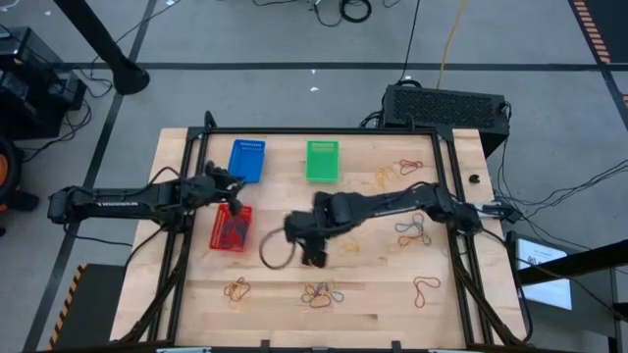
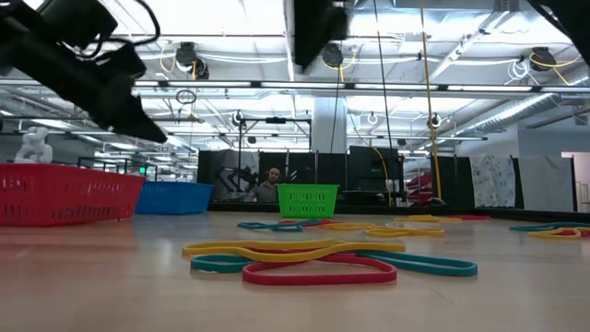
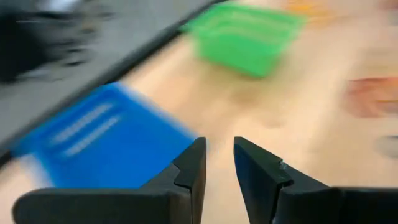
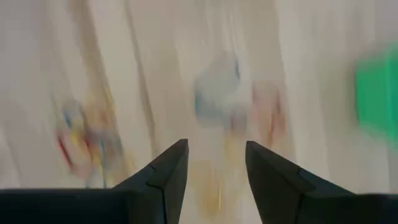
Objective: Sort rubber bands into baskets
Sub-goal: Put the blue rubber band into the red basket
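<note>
Three baskets stand on the wooden table: blue (image 1: 246,160) and green (image 1: 323,161) at the far side, red (image 1: 232,227) nearer, with rubber bands lying in it. Other rubber bands lie loose in clusters near the front edge (image 1: 322,292), at the right (image 1: 412,230) and at the far right (image 1: 407,167). My left gripper (image 3: 219,146) hovers by the blue basket's near edge, open by a narrow gap, with nothing between its fingers. My right gripper (image 4: 216,149) hangs open above the table's middle, pointing down, with nothing between its fingers.
A black box with a grille (image 1: 446,103) stands behind the table's far right corner. Black frame rails (image 1: 196,167) run along the table's sides. A dark cable loop (image 1: 275,250) hangs beside my right hand. More bands lie at front left (image 1: 237,288) and front right (image 1: 425,286).
</note>
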Available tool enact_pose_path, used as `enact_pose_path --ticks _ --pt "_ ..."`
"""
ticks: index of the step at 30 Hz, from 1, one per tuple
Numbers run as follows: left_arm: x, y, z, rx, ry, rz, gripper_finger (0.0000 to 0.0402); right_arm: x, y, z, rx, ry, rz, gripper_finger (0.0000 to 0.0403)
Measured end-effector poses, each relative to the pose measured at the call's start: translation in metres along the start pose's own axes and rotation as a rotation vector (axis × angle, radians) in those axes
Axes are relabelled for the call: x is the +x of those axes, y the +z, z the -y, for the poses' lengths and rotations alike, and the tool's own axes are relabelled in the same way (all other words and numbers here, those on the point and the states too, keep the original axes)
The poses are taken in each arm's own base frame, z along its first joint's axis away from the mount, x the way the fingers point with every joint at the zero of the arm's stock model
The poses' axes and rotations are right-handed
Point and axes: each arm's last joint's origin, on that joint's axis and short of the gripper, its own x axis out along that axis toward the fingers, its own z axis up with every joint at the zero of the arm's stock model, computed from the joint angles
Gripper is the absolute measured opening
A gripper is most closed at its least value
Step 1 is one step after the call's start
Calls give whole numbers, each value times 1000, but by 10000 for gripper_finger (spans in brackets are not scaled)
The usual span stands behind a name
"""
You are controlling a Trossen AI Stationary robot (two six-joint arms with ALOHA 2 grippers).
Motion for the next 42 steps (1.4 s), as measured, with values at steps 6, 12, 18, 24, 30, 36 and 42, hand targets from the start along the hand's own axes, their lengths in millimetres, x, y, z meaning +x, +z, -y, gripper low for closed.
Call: enact_pose_path --ticks 6,12,18,24,30,36,42 --pt "-5 11 18 5 -518 69 90 -5 -23 -25 110 -36 -85 153" --pt "-18 15 36 64 -823 78 90 19 -19 -62 -6 35 3 153" --pt "-31 24 51 109 -895 97 90 61 -8 -66 -68 23 -10 153" --pt "-38 28 66 207 -866 72 90 80 6 -45 -173 -20 -16 153" --pt "-42 31 71 310 -745 32 90 106 7 -25 -307 4 -86 153" --pt "-43 31 70 344 -705 42 90 141 4 -2 -326 18 -146 153" --pt "-42 31 69 344 -676 45 90 159 3 11 -308 56 -156 153"
